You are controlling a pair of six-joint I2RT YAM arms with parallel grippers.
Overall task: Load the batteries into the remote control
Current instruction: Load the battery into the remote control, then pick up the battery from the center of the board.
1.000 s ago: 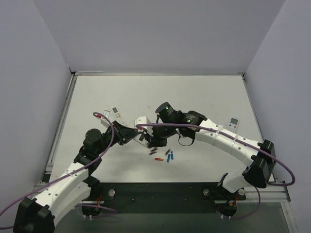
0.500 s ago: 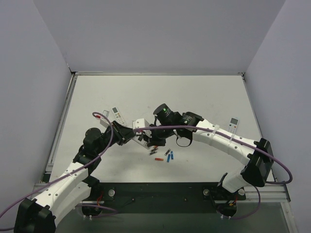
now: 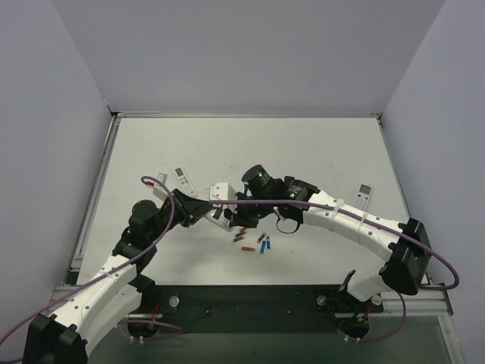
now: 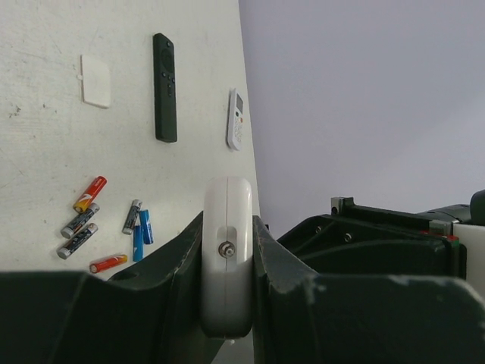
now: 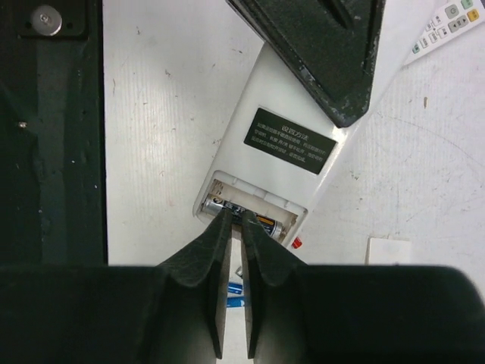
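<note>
My left gripper [image 3: 203, 208] is shut on the front and back of the short white remote control [image 3: 221, 191], seen end-on in the left wrist view [image 4: 227, 258]. Its plain back with the dark label faces up in the right wrist view [image 5: 280, 144], and the battery bay is open. A dark battery [image 5: 267, 223] lies in the bay. My right gripper [image 3: 239, 218] has its jaws almost together, and its tips [image 5: 236, 214] rest on that battery. Several loose batteries [image 3: 254, 241], red, orange, blue and grey, lie on the table just below the remote and also show in the left wrist view [image 4: 106, 227].
A slim white remote with grey buttons [image 3: 184, 180] lies left of the held remote. A small white remote [image 3: 364, 194] lies at the right. A black remote [image 4: 164, 87] and a white battery cover [image 4: 96, 80] lie beyond the batteries. Grey walls close in the table.
My right arm shifted left and down, so its fingertips now sit at the remote's open bay. My left gripper keeps hold of the remote with little movement.
</note>
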